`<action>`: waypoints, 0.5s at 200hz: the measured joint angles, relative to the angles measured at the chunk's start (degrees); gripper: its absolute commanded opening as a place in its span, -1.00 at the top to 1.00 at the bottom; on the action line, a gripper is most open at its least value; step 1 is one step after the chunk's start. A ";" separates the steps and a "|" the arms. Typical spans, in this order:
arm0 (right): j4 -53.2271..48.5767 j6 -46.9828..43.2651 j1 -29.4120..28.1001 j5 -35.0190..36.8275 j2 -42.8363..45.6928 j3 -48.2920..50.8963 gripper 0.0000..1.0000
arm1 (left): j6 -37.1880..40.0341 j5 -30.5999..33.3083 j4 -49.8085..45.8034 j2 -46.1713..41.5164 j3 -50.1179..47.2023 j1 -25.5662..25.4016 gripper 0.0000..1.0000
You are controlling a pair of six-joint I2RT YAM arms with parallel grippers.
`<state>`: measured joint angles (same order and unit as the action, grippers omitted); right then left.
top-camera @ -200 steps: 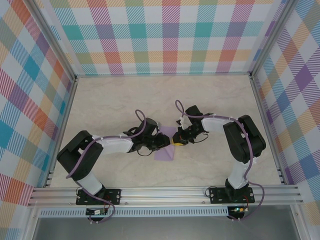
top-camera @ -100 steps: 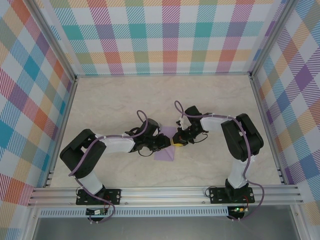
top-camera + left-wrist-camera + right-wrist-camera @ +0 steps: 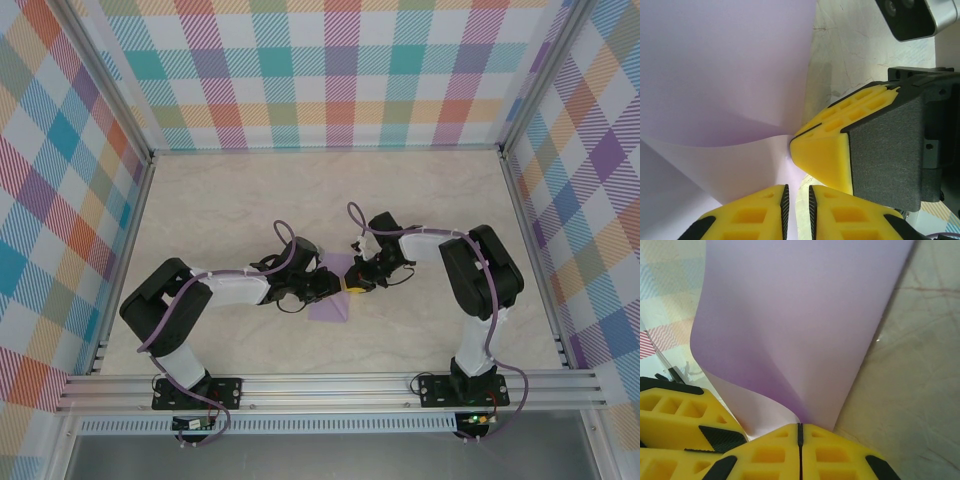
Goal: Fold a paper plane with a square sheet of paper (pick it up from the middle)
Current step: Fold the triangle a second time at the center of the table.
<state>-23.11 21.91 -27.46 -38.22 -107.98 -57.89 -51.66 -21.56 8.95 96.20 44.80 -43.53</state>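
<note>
From above, you see the thin lilac-purple square sheet of paper (image 3: 328, 306) lying on the beige marbled counter (image 3: 230, 200). The left tool (image 3: 336, 286) and right tool (image 3: 357, 284) meet at the sheet's right edge.

In your left wrist view, the left tool's yellow fingers (image 3: 755, 215) stand a narrow slit apart beside the sheet's curled edge.

In your right wrist view, the right tool's fingers (image 3: 840, 455) are pressed together, pinching that edge.

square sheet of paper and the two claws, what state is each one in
square sheet of paper: curved, partly lifted, one corner pinched
right claw: shut on the paper's corner
left claw: fingers nearly together with a narrow gap; grip on the paper unclear
</note>
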 measured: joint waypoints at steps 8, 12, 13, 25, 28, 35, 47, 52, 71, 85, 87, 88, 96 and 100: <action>0.00 -0.09 -0.02 0.00 0.00 0.00 0.86 | 0.00 0.15 0.00 0.00 -0.02 0.00 0.61; 0.02 -0.13 -0.04 -0.02 0.00 0.00 0.86 | 0.00 0.20 -0.02 0.00 -0.02 0.00 0.61; 0.02 -0.13 -0.04 -0.02 0.00 0.00 0.87 | 0.00 0.20 -0.02 0.00 -0.02 0.00 0.61; 0.02 -0.15 -0.09 -0.02 -0.02 -0.07 0.86 | 0.02 0.22 -0.17 0.02 -0.02 0.00 0.61; 0.00 -0.15 -0.11 -0.07 -0.04 -0.09 0.86 | 0.00 0.22 -0.24 0.02 -0.02 -0.02 0.61; 0.02 -0.15 -0.15 -0.15 -0.09 -0.13 0.86 | 0.02 0.31 -0.42 0.02 -0.02 -0.07 0.62; -0.11 -0.15 -0.20 -0.22 -0.24 -0.31 0.86 | 0.02 0.61 -0.81 0.07 -0.02 -0.13 0.62; -0.11 -0.15 -0.26 -0.20 -0.31 -0.37 0.86 | 0.02 0.68 -1.05 0.07 -0.02 -0.17 0.62; -0.11 -0.17 -0.35 -0.22 -0.31 -0.42 0.86 | 0.02 0.87 -1.40 0.20 -0.02 -0.22 0.63; -0.13 -0.17 -0.35 -0.22 -0.33 -0.44 0.86 | 0.02 1.09 -1.42 0.42 -0.02 -0.22 0.62; -0.13 -0.17 -0.35 -0.22 -0.33 -0.44 0.86 | 0.02 1.09 -1.42 0.48 -0.02 -0.22 0.63; -0.13 -0.17 -0.35 -0.22 -0.33 -0.44 0.86 | 0.02 1.11 -1.42 0.50 -0.02 -0.22 0.63; -0.13 -0.17 -0.35 -0.22 -0.33 -0.48 0.86 | 0.02 1.20 -1.46 0.68 -0.02 -0.22 0.63; -0.13 -0.17 -0.35 -0.22 -0.35 -0.50 0.86 | 0.02 1.25 -1.46 0.74 -0.02 -0.22 0.62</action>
<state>-23.24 21.74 -27.81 -38.44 -108.33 -58.39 -51.64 -20.32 7.49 96.95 44.77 -43.75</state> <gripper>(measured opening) 0.070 0.189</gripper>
